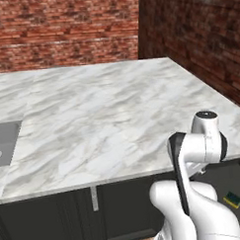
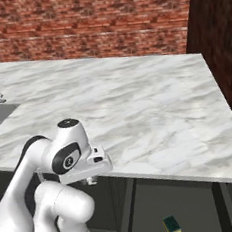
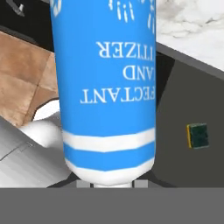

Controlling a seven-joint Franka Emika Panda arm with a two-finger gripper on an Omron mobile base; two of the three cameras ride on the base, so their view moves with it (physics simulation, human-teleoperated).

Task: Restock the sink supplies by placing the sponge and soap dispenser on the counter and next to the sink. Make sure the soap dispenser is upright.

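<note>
With the claw [image 3: 109, 186] apparently clamped on the soap dispenser [image 3: 107, 87], lift clear of the worktop [image 2: 137, 111] front edge, then set upright beside the sink [image 1: 4, 142].

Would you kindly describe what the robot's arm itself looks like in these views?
The arm is built of glossy white, rounded segments with dark grey or black joints. A round white cap with a dark centre tops the upper joint, and a dark circular disc marks that joint's side. No loose cables are visible.
</note>
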